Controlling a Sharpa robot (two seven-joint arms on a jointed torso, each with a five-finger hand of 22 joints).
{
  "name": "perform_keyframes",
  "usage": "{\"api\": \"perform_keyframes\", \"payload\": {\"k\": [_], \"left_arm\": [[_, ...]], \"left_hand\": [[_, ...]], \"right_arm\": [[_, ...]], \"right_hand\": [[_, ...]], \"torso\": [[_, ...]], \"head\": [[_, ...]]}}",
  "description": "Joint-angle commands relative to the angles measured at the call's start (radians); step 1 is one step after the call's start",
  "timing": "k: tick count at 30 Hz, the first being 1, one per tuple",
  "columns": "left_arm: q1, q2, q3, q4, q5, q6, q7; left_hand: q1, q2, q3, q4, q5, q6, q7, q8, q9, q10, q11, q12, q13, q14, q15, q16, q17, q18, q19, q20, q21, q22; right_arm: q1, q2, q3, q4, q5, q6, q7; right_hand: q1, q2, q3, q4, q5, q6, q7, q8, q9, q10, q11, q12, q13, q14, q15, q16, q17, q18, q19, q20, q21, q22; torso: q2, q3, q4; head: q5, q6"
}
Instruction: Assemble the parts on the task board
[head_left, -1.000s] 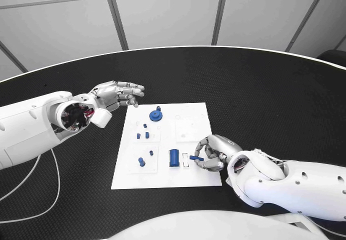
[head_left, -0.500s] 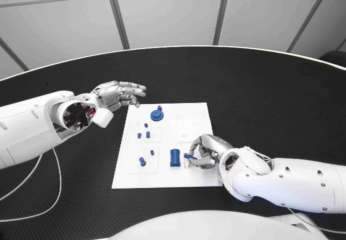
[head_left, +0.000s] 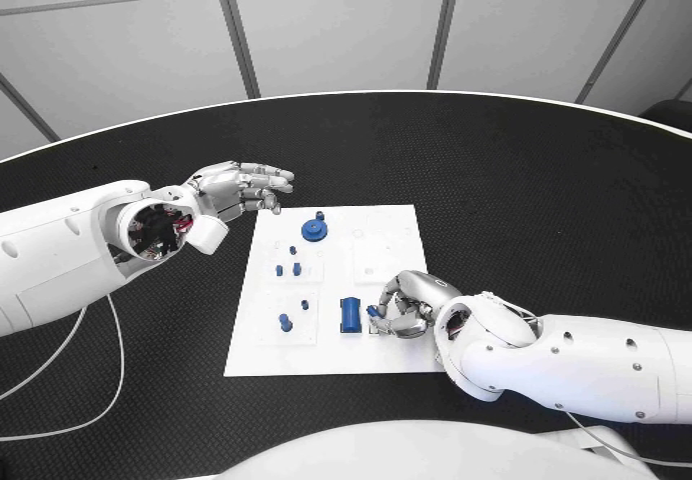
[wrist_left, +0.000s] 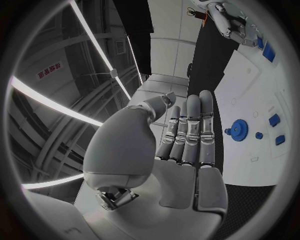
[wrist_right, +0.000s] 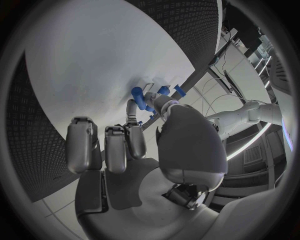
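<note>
Over the last second, the right robot hand (head_left: 404, 303) has been drawn in over the near-right part of the flat white rectangular task board (head_left: 389, 225), towards the large blue rectangular block (head_left: 349, 315). The small blue peg-like part (head_left: 375, 312) pinched in its fingertips, which lay nearly level a second ago, has been tipped more upright and brought closer to the block. From this it is judged that the part is being lined up for seating in a socket beside the block, so one insertion is under way rather than finished.

In the right wrist view the small blue peg-like part (wrist_right: 139, 98) is seen as a short cylinder whose long axis runs from the fingertips down towards the board surface, at a slant; whether its lower end touches the board cannot be told.

The large blue rectangular block lies with its long axis running from the near edge towards the far edge of the board.

The left robot hand (head_left: 238, 188) is held above the black desk (head_left: 548, 190), just off the board's far-left corner, empty, its fingers loosely extended side by side.
</note>
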Motion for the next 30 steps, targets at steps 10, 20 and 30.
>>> {"api": "perform_keyframes", "payload": {"k": [10, 20, 30], "left_arm": [[0.000, -0.002, 0.000, 0.001, 0.000, 0.003, -0.004], [0.000, -0.002, 0.000, 0.001, 0.000, 0.003, -0.006], [0.000, -0.002, 0.000, 0.001, 0.000, 0.005, -0.008]], "left_hand": [[-0.002, 0.006, -0.002, 0.007, 0.003, -0.005, 0.017, 0.005, -0.001, -0.009, -0.002, 0.005, -0.002, -0.008, 0.000, 0.003, -0.002, 0.017, 0.003, 0.005, -0.005, -0.002], [-0.002, 0.006, -0.002, 0.007, 0.003, -0.005, 0.017, 0.005, -0.001, -0.009, -0.002, 0.005, -0.002, -0.008, 0.000, 0.003, -0.002, 0.017, 0.003, 0.005, -0.005, -0.002], [-0.002, 0.006, -0.002, 0.007, 0.003, -0.005, 0.017, 0.005, -0.001, -0.009, -0.002, 0.005, -0.002, -0.008, 0.000, 0.003, -0.002, 0.017, 0.003, 0.005, -0.005, -0.002]], "right_arm": [[0.000, -0.002, 0.000, 0.008, 0.000, 0.017, 0.001], [0.000, -0.006, 0.000, 0.008, 0.000, 0.016, -0.003], [0.000, -0.006, 0.000, 0.008, 0.000, 0.019, -0.006]], "right_hand": [[-0.063, 0.008, -0.028, 0.049, -0.026, 0.043, -0.022, 0.047, 0.027, 0.052, -0.022, 0.040, 0.183, 0.103, -0.020, 0.018, 0.263, -0.014, 0.072, -0.018, 0.041, 0.174], [-0.078, 0.016, -0.032, 0.066, -0.023, 0.048, -0.026, 0.057, 0.032, 0.059, -0.025, 0.054, 0.192, 0.103, -0.023, 0.018, 0.263, -0.018, 0.076, -0.021, 0.057, 0.184], [-0.093, 0.023, -0.035, 0.081, -0.021, 0.051, -0.027, 0.064, 0.035, 0.063, -0.027, 0.061, 0.197, 0.103, -0.024, 0.018, 0.263, -0.019, 0.078, -0.022, 0.065, 0.190]], "torso": [[0.000, 0.0006, 0.0000], [0.001, 0.0000, 0.0001], [-0.001, 0.0002, 0.0000]], "head": [[-0.001, -0.002], [-0.003, -0.004], [-0.003, -0.007]]}}
